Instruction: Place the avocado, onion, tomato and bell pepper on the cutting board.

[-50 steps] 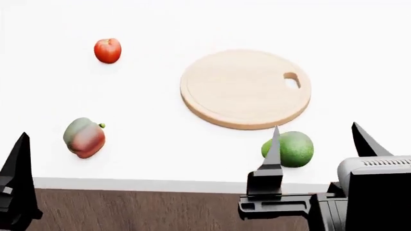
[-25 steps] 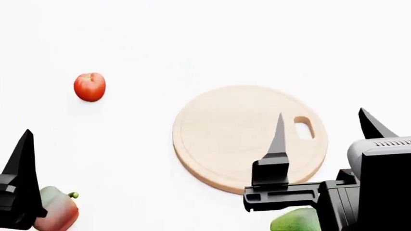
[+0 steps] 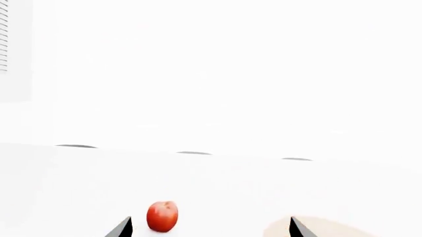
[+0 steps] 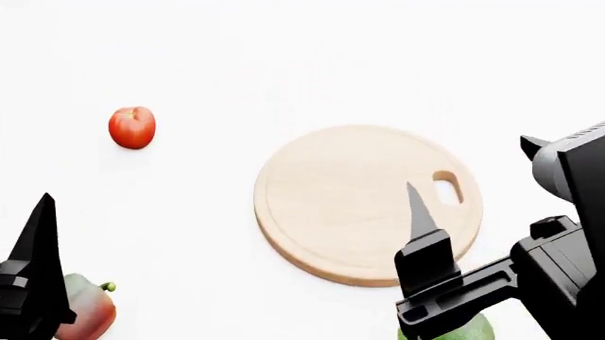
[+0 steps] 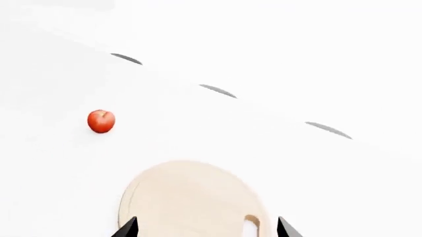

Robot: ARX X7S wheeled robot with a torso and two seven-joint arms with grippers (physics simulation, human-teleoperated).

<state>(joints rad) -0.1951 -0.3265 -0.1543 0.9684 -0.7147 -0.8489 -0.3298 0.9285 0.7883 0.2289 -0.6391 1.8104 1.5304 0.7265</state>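
- Leftmost, at the lower left edge of the head view, the black left gripper (image 4: 33,283) shows only one pointed finger; its wrist view shows two tips set wide apart, holding nothing
- Just beside that finger, at the bottom left, sits the mottled red-and-green bell pepper (image 4: 90,312) with its short green stem, partly hidden by the finger
- Higher up at left centre, the small glossy round red tomato (image 4: 132,127) lies alone on the plain white table (image 4: 283,57), well apart from the pepper
- Centre frame holds the round light-wood cutting board (image 4: 331,198), bare, its oval hole toward the right edge
- Lower right, the black right gripper (image 4: 472,184) hangs over the board's near right part, fingers spread wide and empty
- Bottom edge, right of centre, a sliver of the smooth bright-green avocado (image 4: 472,331) peeks from under that gripper, off the board
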